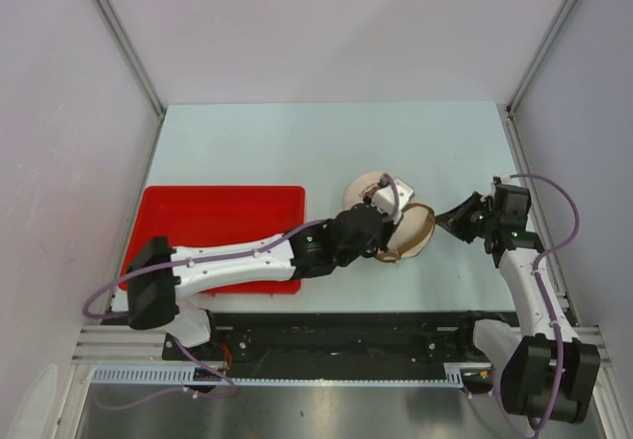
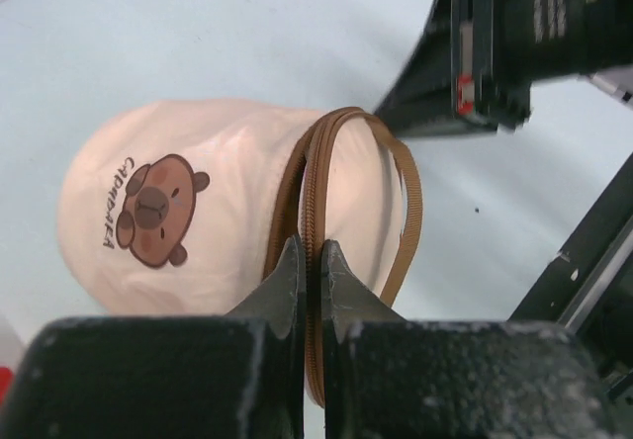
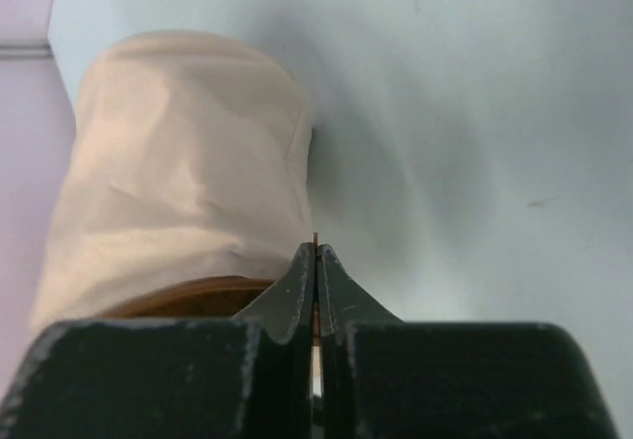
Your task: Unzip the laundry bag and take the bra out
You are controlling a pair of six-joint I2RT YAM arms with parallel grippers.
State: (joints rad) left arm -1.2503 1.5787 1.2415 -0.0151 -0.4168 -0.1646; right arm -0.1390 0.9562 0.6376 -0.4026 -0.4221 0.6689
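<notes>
On the bench (image 1: 297, 142), just right of the red tray (image 1: 218, 217), the zipped laundry bag (image 2: 227, 172) lies sideways, the bra unseen; left jaws clench its brown rim (image 2: 315, 192) to anchor it, right jaws pinch a brown sliver (image 3: 315, 243), probably the zip pull.

a flat red tray (image 1: 218, 219) sits on the pale table's (image 1: 297, 147) left side.

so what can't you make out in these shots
bra: in no view; the laundry bag fabric hides anything inside.
zip slider: left wrist view, the shut left gripper covers the brown zip rim where it pinches.
brown sliver in the shut right gripper: right wrist view, too small to identify.
laundry bag's middle: top view, the left gripper covers it.
</notes>
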